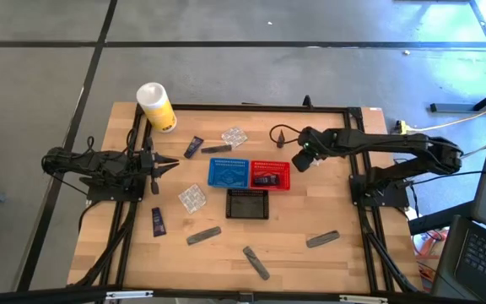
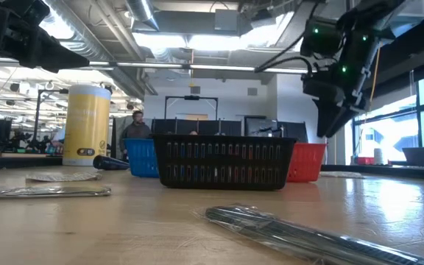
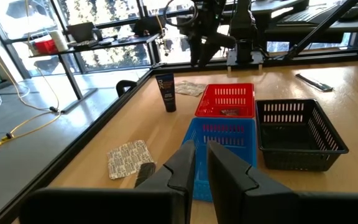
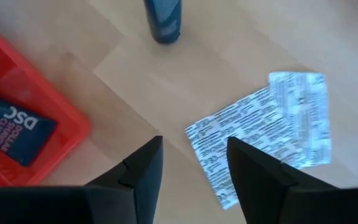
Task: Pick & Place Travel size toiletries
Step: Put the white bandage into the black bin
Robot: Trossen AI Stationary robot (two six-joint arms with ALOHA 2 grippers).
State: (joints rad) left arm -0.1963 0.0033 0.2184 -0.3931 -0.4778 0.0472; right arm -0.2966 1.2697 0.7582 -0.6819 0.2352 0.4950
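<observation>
Travel size toiletries are spread about the table: navy tubes (image 1: 193, 147) (image 1: 157, 221), several dark combs in clear wrappers, and clear packets (image 1: 234, 136) (image 1: 192, 198). One navy sachet (image 4: 14, 134) lies in the red basket (image 1: 270, 175). My right gripper (image 1: 302, 159) hangs open above the table, just right of the red basket's far corner, with nothing between its fingers (image 4: 138, 171). Beyond them in the right wrist view are a clear packet (image 4: 272, 124) and a navy tube (image 4: 163, 18). My left gripper (image 1: 169, 164) waits shut at the table's left, pointing toward the baskets.
A blue basket (image 1: 228, 173) stands beside the red one, and a black basket (image 1: 248, 203) just nearer. A white-and-yellow canister (image 1: 156, 106) stands upright at the far left corner. A cable (image 1: 278, 133) loops from my right arm above the table. Bare wood shows at the near right.
</observation>
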